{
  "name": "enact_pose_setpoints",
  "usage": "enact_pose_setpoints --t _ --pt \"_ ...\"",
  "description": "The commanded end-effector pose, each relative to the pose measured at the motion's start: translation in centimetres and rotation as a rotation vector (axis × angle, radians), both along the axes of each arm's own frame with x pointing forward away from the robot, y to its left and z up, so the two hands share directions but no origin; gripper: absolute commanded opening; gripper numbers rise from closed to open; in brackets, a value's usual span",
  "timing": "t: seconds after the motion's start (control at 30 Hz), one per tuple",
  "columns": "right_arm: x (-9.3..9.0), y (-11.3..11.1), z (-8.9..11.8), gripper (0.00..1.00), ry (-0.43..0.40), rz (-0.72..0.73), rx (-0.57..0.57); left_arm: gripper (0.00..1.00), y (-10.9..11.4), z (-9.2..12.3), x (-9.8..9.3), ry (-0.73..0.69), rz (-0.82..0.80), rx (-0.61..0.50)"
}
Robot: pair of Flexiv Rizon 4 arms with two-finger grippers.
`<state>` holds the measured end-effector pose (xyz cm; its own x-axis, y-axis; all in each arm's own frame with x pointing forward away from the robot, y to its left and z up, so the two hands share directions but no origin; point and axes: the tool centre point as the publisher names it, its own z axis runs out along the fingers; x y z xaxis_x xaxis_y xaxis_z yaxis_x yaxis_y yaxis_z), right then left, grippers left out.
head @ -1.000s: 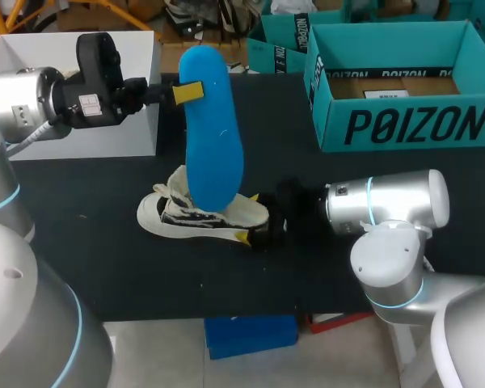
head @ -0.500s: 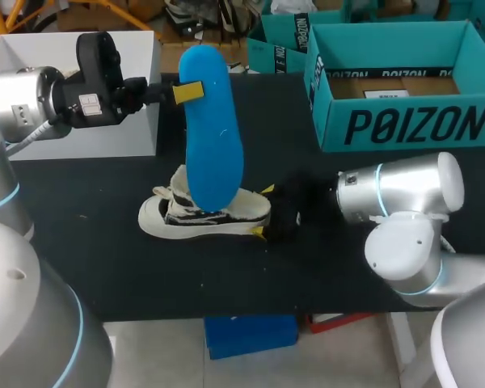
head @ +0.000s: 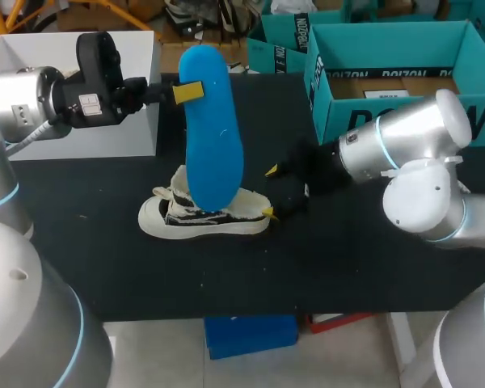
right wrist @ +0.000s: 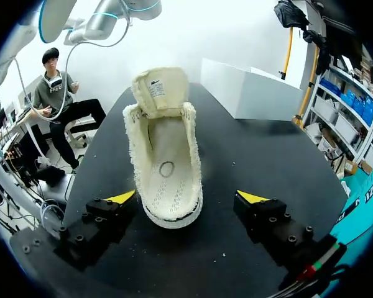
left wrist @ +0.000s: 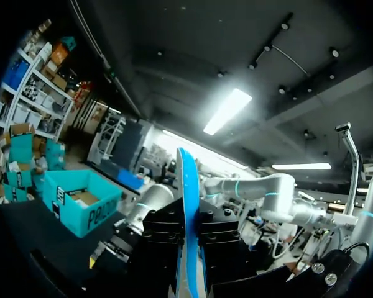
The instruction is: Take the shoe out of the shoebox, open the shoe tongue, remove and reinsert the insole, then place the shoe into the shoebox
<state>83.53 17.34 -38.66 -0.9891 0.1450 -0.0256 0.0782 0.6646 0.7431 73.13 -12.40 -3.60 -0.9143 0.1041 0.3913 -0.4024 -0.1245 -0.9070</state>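
Observation:
My left gripper is shut on a blue insole and holds it upright over the table; the left wrist view shows the insole edge-on between the fingers. Below it a cream low-top shoe stands on its sole on the black table. My right gripper is open just behind the shoe's heel. In the right wrist view the shoe points away, its tongue folded up, the inside bare, and its heel between the spread fingers of the gripper, touching neither.
A teal shoebox stands open at the back right, a second teal box behind it. A white box sits at the back left, also seen beyond the shoe.
My right gripper opened fully, let go of the shoe's heel and drew back to the right and up. The shoe settled flat on its sole. The left arm and insole stayed still.

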Motion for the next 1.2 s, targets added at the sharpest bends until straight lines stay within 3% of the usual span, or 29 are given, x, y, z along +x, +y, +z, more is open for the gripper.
enact_pose_setpoints --t 0.03,0.5,0.77,1.2 --pt "0.6 -0.3 1.3 1.00 0.068 0.030 -0.335 0.00 -0.1 -0.1 0.0 -0.001 0.001 0.000" --pt "0.8 0.2 3.5 1.00 -0.006 0.007 -0.723 0.00 -0.1 -0.1 0.0 -0.001 0.001 0.000" --pt "0.9 0.7 3.9 1.00 -0.012 0.036 -0.823 0.00 -0.1 -0.1 0.0 -0.001 0.001 0.000" --pt "1.5 1.7 4.2 1.00 -0.015 0.068 -0.861 0.00 -0.1 -0.1 0.0 -0.001 0.001 0.000"
